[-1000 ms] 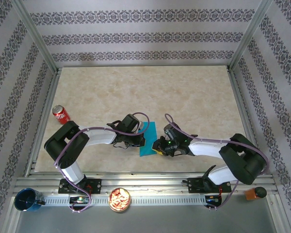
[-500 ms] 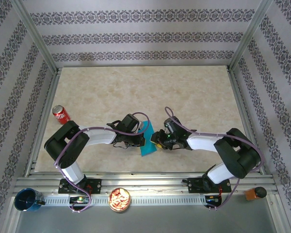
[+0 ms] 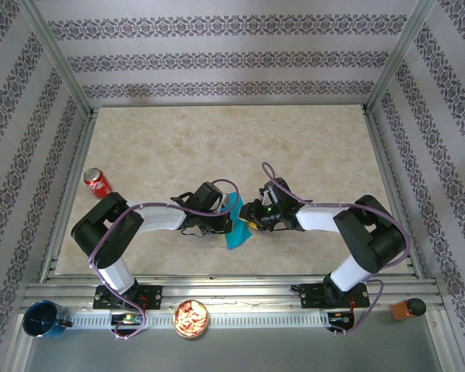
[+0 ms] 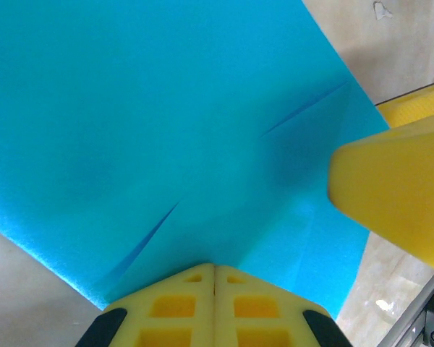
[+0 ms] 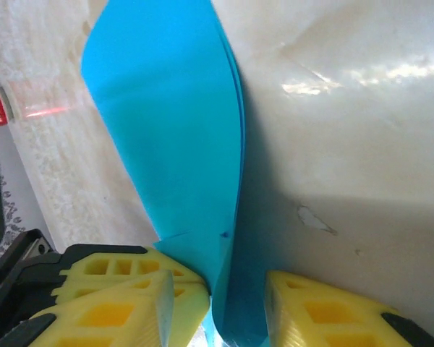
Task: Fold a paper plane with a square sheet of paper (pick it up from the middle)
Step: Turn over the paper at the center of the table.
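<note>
Paper (image 4: 166,130), thin turquoise, matte, sharply creased, pinched in yellow left jaws

Left arm (image 3: 159,217) and right arm (image 3: 322,218): white links, black rounded joints, thin purple cables (image 3: 264,169) looping along each, black bases (image 3: 128,295). Green light (image 3: 271,208) on right wrist. Left tool (image 4: 214,269) and right tool (image 5: 235,307): yellow fingers (image 5: 325,311) with square moulded pockets, black mounts.

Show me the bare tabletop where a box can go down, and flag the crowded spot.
Free: the far half of the beige marble tabletop, between back wall and arms, except the red soda can at the left edge. Crowded: near centre, where left gripper and right gripper meet at the folded turquoise-blue paper sheet.
</note>
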Available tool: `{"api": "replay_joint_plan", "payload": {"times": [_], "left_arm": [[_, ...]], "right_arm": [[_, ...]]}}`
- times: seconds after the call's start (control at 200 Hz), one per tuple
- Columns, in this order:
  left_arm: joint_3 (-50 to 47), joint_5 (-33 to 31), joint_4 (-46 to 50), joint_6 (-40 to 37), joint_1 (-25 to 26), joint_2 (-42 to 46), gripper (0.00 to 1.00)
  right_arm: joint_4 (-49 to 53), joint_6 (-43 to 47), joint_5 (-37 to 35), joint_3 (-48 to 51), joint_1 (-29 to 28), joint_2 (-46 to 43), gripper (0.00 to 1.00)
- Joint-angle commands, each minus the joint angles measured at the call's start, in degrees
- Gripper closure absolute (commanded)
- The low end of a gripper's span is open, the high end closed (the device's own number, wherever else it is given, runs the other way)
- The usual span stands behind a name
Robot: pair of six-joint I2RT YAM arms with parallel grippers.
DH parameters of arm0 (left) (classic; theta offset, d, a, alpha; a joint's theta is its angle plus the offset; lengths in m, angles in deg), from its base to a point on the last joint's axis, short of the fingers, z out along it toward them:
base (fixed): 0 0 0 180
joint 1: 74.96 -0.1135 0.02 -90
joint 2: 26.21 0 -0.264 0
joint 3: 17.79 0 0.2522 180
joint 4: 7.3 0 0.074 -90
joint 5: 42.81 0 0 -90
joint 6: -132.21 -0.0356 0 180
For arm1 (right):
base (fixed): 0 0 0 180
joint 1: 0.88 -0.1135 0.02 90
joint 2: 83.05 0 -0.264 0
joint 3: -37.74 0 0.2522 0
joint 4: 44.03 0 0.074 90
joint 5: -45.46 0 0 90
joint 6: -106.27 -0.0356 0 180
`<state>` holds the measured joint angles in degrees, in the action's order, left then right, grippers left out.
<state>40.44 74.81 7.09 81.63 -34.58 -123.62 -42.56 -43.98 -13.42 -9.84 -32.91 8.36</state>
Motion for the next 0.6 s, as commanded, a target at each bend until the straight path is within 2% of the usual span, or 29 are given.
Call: {"api": "replay_joint_plan", "payload": {"times": [0.0, 0.38, 0.595], "left_arm": [[-1.06, 0.11, -0.01, 0.35, -0.65, -0.9, 0.98], [-1.44, -0.05, -0.6, 0.83, -0.65, -0.53, 0.98], [-1.3, 0.1, -1.05, 0.57, -0.65, 0.24, 0.98]], "right_arm": [[-0.76, 3.16, 2.18, -1.9, 1.12, 0.94, 0.6], [-1.58, 4.62, 6.24, -2.56, 3.48, 4.98, 0.64], [-3.07, 4.13, 6.57, -2.56, 3.56, 6.29, 0.71]]}}
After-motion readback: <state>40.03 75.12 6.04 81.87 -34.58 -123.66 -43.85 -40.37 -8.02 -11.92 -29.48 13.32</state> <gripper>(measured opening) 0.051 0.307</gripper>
